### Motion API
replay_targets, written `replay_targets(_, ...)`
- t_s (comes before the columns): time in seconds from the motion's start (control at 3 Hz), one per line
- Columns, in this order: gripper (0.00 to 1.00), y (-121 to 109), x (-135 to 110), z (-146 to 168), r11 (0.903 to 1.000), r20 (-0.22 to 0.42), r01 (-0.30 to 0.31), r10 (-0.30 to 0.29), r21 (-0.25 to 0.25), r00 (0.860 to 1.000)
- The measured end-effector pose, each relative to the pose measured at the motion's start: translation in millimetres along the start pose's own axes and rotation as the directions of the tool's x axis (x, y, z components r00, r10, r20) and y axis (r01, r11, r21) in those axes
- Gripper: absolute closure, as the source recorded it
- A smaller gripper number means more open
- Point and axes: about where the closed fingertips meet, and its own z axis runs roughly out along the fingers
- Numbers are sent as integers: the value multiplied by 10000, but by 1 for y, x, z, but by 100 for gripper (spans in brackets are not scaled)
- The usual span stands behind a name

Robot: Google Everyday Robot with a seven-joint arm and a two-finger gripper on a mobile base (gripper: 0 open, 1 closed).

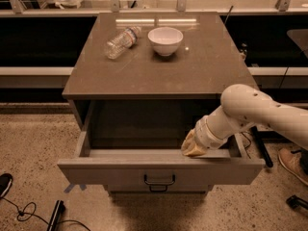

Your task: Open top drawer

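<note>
Locate the top drawer (106, 170) directly beneath the tabletop (159, 71) of the grey cabinet. It stands open, drawn well forward of the cabinet body, and you look down into its deep grey interior. Its flat front panel faces you at the bottom of the view. A small black pull handle (160, 179) sits at the centre of that panel.

Locate the pincer (194, 146) at the end of the white arm (255, 110). The arm enters from the right edge of the view and angles down and to the left over the drawer's right side. The pincer is tan in colour. It sits inside the drawer opening, right of centre, just behind the top edge of the front panel. It is apart from the pull handle, which lies below it on the outer face. You cannot tell from this view whether the pincer is spread, pressed together or pinching anything.

Note the items on the tabletop. A clear plastic bottle (122, 41) lies on its side toward the rear left. A white bowl (165, 40) stands upright just beside it, to its right. Both are well apart from the pincer.

Note the speckled floor (33, 143) around the cabinet. A brown shoe (293, 162) shows at the right edge, near the arm.
</note>
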Motion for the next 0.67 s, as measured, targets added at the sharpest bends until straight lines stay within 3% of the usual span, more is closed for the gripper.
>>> replay_targets(0.33,100,12,1,-3,9973,152,-598,605,-423,9980)
replay_targets(0.67,100,33,2,-10,9888,253,-1121,1151,-987,9930)
